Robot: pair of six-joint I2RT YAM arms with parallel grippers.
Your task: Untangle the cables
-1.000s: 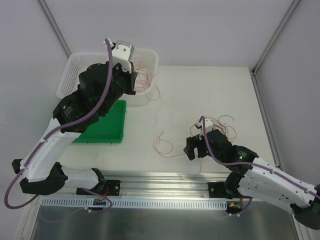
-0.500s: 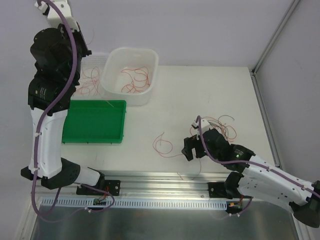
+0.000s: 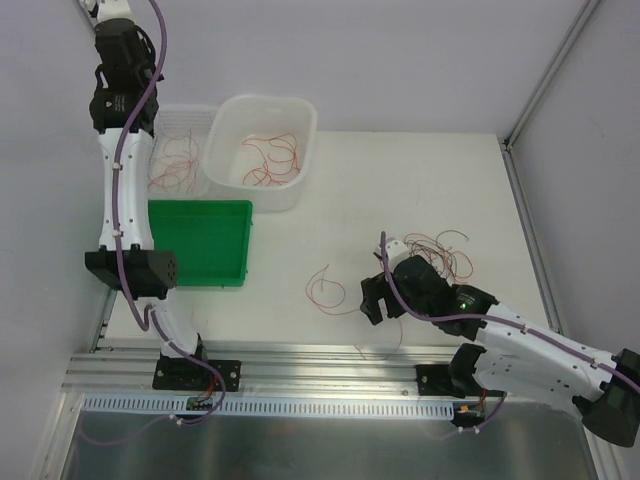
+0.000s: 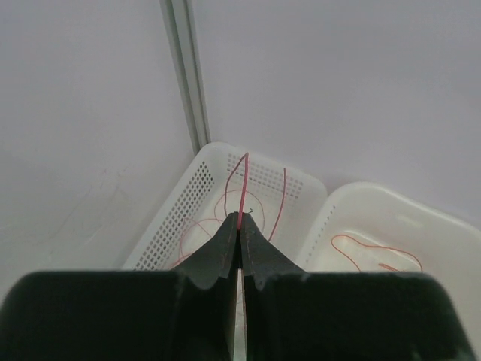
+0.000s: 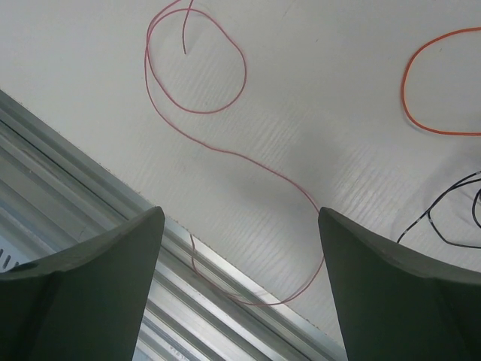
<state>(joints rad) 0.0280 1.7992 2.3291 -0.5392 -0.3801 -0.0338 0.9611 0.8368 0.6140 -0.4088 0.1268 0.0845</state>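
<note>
Items I cannot see whole:
- Left gripper (image 4: 240, 219): near the overhead view's top edge, and I see only its fingers from the wrist view.
- Red cable (image 4: 243, 184) it pinches: lower end hidden between the fingers.
- Perforated basket (image 3: 190, 108): left part behind my left arm.
- Orange cable (image 5: 404, 94) and black cables (image 5: 432, 213): cut by the picture's edge.
- Cable heap (image 3: 450, 245): partly under the right wrist, strands too fine to count.

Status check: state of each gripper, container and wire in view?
Left gripper: shut on held wire, raised.
Right gripper: open, empty.
Basket: holds red wires.
Tub: holds loose wires.
Green tray: nothing seen in it.
Table wire: red, curled, lying loose below the right gripper.
Orange wire: looped, lying loose.
</note>
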